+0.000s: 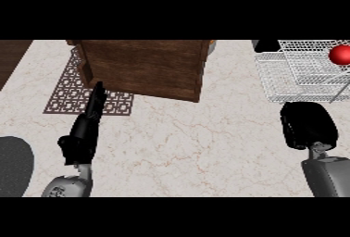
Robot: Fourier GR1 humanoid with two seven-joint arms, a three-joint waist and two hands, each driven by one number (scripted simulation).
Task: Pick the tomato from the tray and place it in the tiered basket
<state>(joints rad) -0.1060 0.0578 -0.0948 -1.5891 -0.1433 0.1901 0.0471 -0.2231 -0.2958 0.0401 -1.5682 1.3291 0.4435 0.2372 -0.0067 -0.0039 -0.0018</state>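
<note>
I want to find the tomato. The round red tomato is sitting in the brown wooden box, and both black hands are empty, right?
Not quite. In the head view the round red tomato sits in the white wire tiered basket, not the brown wooden box. The left hand and right hand do hold nothing.

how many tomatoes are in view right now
1. The tomato sits in the tiered basket at the view's upper right, above the right hand. The wooden box could hide others behind it.
</note>
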